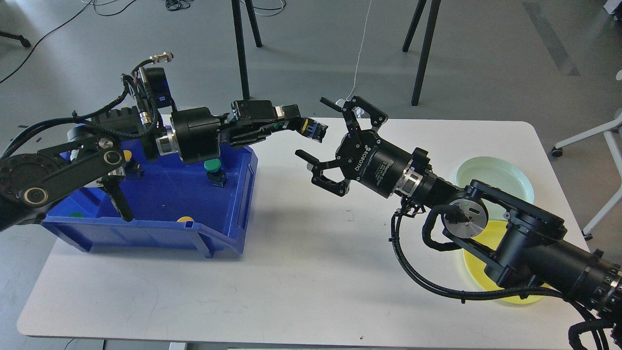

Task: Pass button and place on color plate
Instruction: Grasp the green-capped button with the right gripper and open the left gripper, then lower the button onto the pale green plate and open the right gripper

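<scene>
My left gripper (pixel 302 125) reaches right from above the blue bin and is shut on a small button (pixel 314 130) with a blue-and-black body, held in the air over the table. My right gripper (pixel 312 127) faces it from the right with its fingers spread wide open. One fingertip is above the button and one below, and neither touches it. A yellow plate (pixel 493 231) lies at the table's right edge, partly hidden under my right arm. A pale green plate (pixel 500 175) lies just behind it.
The blue bin (pixel 146 236) stands on the left of the white table (pixel 311 272). It holds a green button (pixel 213 166) and yellow buttons (pixel 185 219). Tripod legs (pixel 241 53) stand on the floor behind the table.
</scene>
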`<state>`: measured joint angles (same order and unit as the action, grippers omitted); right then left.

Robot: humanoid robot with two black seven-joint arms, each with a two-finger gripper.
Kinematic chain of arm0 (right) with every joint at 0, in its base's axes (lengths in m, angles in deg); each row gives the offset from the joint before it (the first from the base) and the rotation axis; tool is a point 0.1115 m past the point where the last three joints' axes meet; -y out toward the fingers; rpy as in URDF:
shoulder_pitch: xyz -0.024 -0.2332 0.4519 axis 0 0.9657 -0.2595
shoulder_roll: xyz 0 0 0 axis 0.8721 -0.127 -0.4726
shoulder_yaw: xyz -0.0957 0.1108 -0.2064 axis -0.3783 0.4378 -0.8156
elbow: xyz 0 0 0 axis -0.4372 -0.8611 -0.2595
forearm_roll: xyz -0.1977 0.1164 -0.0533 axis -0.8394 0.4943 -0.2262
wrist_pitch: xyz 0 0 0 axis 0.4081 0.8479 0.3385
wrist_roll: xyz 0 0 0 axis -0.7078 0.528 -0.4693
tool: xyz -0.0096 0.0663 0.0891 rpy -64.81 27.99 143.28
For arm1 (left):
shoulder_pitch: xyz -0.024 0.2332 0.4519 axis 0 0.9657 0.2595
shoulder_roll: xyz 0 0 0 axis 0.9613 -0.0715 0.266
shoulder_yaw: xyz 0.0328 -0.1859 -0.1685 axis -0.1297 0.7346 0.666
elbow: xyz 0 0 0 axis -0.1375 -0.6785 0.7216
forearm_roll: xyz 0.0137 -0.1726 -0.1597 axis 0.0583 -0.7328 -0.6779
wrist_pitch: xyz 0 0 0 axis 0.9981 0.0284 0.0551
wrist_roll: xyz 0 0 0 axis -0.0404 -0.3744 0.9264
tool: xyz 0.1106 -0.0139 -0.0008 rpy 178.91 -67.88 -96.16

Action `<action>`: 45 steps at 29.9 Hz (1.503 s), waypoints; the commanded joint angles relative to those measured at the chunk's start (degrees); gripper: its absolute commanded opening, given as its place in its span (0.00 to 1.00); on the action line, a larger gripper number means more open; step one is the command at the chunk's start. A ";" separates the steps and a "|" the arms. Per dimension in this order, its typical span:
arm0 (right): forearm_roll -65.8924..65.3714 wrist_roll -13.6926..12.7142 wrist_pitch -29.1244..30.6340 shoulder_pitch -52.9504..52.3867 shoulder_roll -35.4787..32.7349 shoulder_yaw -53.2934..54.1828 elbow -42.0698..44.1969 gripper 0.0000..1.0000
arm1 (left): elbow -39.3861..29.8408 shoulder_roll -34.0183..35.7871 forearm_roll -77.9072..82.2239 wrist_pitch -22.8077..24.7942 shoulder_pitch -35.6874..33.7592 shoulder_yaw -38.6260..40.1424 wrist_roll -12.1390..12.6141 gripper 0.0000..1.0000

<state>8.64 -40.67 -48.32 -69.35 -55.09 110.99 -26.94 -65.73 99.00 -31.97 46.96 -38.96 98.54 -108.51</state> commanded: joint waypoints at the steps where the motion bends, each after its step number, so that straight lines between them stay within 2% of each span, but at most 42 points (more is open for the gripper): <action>1: -0.41 0.14 0.34 0.41 -0.11 -0.05 -0.96 0.43 | 0.00 0.00 0.00 0.00 0.02 0.01 0.01 0.13; 2: -0.41 0.14 0.17 0.49 -0.11 -0.05 -0.97 0.32 | 0.00 -0.09 0.00 0.00 0.02 0.01 0.01 0.13; 5: -0.41 0.14 -0.62 0.50 -0.02 0.22 -0.88 0.12 | 0.00 -0.09 0.00 0.00 0.02 0.01 0.01 0.13; 8: -0.41 0.23 -1.15 0.50 -0.11 0.39 -0.88 0.01 | 0.00 -0.09 0.00 0.00 0.02 0.01 0.01 0.14; 16: -0.32 0.32 -2.47 0.50 -0.02 0.39 -0.88 0.01 | 0.00 -0.09 0.00 0.00 0.02 0.01 0.01 0.14; 19: -0.32 0.32 -2.56 0.58 -0.11 0.48 -0.88 0.01 | 0.00 -0.09 0.00 0.00 0.02 0.01 0.01 0.17; 21: -0.32 0.32 -3.00 0.58 -0.11 0.48 -0.88 0.01 | 0.00 -0.09 -0.08 0.00 0.02 0.18 0.01 0.25; 22: -0.32 0.32 -3.35 0.58 -0.11 0.57 -0.88 0.00 | 0.00 -0.09 -0.08 0.00 0.02 0.18 0.01 0.34; 24: -0.32 0.41 -3.70 0.76 -0.11 1.01 -0.88 0.00 | 0.00 -0.17 -0.52 0.00 0.02 0.27 0.01 0.66; 25: -0.32 0.49 -3.96 1.19 -0.11 1.44 -0.97 0.00 | 0.00 -0.17 -0.79 -0.09 0.02 0.36 0.01 0.76; 30: -0.15 0.67 -5.37 6.02 -1.16 6.01 -1.23 0.00 | 0.09 -0.61 -0.96 -0.44 0.02 0.36 0.01 0.83; 34: -0.15 0.76 -7.03 12.61 -1.34 12.24 -2.63 0.00 | 0.44 -0.61 -0.88 -0.35 0.02 0.36 0.01 0.84; 37: 0.11 0.76 -13.25 19.19 -0.99 21.28 -3.34 0.00 | 0.53 -0.61 -0.88 -0.35 0.02 0.36 0.01 0.84; 42: 10.47 1.90 -32.85 25.10 2.52 35.09 -2.82 0.01 | 0.62 -0.61 -0.88 -0.35 0.02 0.36 0.01 0.84; 45: 12.77 4.79 -43.31 25.02 2.88 38.27 -1.33 0.01 | 0.62 -0.61 -0.88 -0.35 0.02 0.27 0.01 0.84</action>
<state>18.98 -38.15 -82.17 -44.65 -52.77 145.94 -29.58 -65.12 98.37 -32.84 46.61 -38.93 98.90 -108.51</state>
